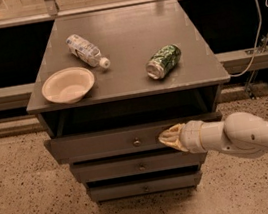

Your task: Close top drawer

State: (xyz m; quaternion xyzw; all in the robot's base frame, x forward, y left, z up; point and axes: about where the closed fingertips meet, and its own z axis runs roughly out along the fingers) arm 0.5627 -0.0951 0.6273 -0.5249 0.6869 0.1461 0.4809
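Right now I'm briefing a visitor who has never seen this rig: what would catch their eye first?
The white arm reaching in from the right, its gripper against the front of the top drawer, just right of the knob; the drawer stands slightly out. Then the cabinet top: a pale bowl at front left, a clear bottle lying behind it, a green can lying at right.

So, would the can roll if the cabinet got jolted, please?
Probably: the can lies on its side, so it may roll. It looks dented, so likely empty and light. The gripper is against the top drawer front.
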